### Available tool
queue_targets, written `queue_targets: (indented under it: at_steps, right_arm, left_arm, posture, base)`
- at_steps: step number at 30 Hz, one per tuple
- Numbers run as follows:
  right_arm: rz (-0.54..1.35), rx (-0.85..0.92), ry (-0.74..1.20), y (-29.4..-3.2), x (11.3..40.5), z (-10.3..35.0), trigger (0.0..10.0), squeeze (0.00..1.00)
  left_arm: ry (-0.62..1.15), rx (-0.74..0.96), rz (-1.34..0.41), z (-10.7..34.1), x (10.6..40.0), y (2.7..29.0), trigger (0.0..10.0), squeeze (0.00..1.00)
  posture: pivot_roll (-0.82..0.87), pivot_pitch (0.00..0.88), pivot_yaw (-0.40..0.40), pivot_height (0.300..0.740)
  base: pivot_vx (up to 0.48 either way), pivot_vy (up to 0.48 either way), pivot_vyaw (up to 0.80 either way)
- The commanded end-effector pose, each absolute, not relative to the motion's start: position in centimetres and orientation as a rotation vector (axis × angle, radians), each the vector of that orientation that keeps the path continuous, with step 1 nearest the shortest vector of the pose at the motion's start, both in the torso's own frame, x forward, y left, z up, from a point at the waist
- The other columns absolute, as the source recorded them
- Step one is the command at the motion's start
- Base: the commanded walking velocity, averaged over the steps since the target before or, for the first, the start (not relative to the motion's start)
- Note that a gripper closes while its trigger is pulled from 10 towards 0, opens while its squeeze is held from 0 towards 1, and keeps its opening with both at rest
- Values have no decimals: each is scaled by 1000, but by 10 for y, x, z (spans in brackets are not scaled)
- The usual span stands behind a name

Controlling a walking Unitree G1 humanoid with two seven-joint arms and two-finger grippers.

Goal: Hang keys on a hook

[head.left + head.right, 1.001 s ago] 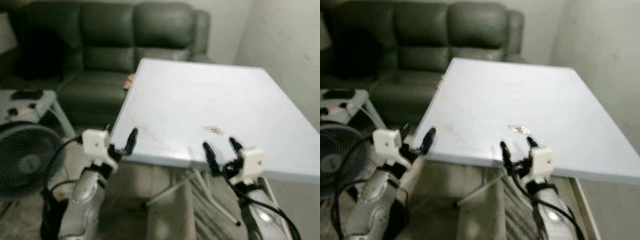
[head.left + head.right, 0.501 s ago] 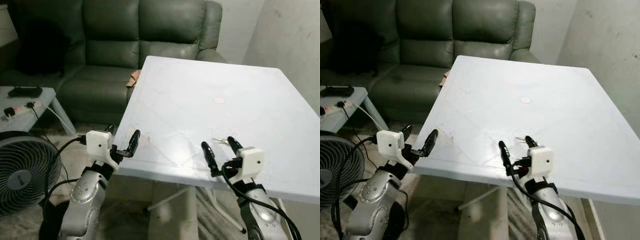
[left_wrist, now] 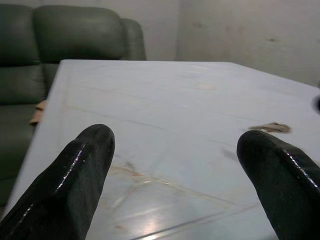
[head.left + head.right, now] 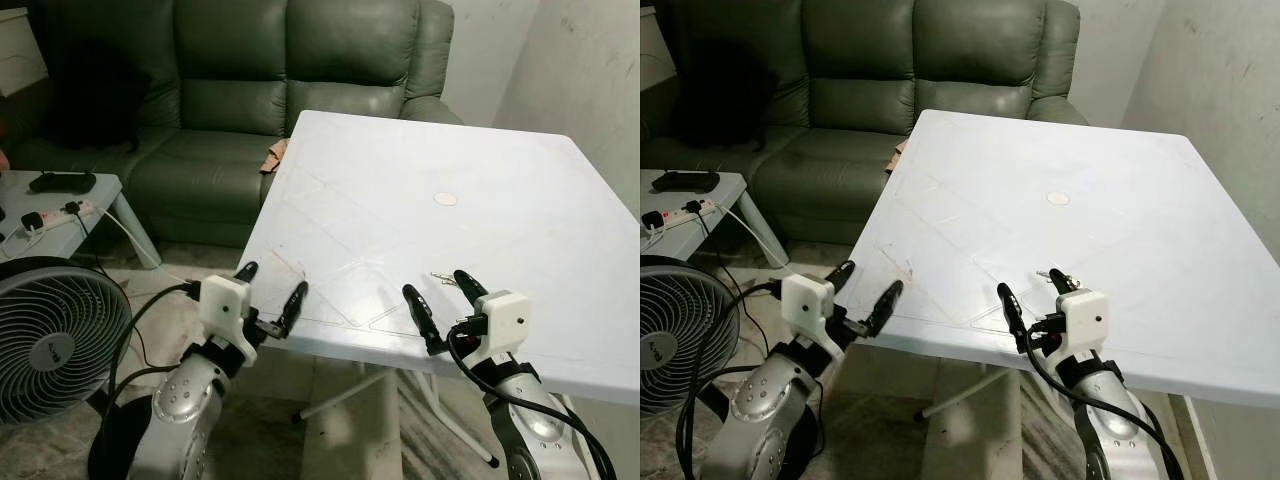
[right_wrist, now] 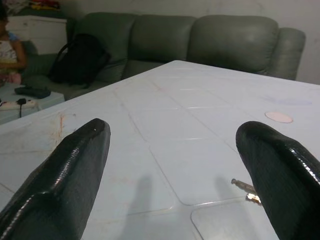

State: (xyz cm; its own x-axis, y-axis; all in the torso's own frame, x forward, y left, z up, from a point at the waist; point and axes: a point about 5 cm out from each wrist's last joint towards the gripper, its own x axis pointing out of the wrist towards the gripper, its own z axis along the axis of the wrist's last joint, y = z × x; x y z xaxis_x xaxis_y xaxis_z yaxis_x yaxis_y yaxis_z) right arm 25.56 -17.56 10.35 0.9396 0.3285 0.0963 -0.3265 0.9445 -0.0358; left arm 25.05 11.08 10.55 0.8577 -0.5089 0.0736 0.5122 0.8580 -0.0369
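A small bunch of keys (image 4: 441, 278) lies flat on the white table (image 4: 480, 150), near its front edge. My right gripper (image 4: 435, 285) stands open at that edge, its two black fingers reaching over the tabletop, and the keys (image 5: 245, 187) lie just by its right fingertip. My left gripper (image 4: 270, 288) is open too, held at the table's front left corner with nothing between its fingers. From the left wrist view the keys (image 3: 270, 128) lie far across the tabletop.
A dark green sofa (image 4: 250, 80) stands behind the table, with a small orange thing (image 4: 272, 158) on its seat. A floor fan (image 4: 50, 330) and a low side table (image 4: 60, 215) are on the left. A pale round spot (image 4: 445, 199) marks the tabletop. A person (image 5: 7, 50) sits far off.
The camera has steadied and shifted. My left gripper has moved right, closer to the table's front corner. The right gripper holds its place by the keys.
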Motion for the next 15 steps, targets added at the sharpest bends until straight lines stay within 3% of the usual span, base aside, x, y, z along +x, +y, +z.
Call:
queue_targets:
  at_steps: [1,2,15]
  right_arm:
    - [340,-32,-105,-178,258,105,10000,416]
    - [343,-41,-104,-179,260,106,10000,0]
    - [370,-112,-76,-196,289,112,10000,0]
  left_arm:
    - [-90,-29,-556,111,249,109,10000,0]
    - [-92,-24,-571,112,248,107,10000,0]
    - [-102,-4,-650,116,244,93,10000,0]
  posture:
    - [-36,0,-6,740]
    - [-34,0,-8,740]
    - [-32,0,-10,740]
  base:
    - [0,0,0]
    - [0,0,0]
    - [0,0,0]
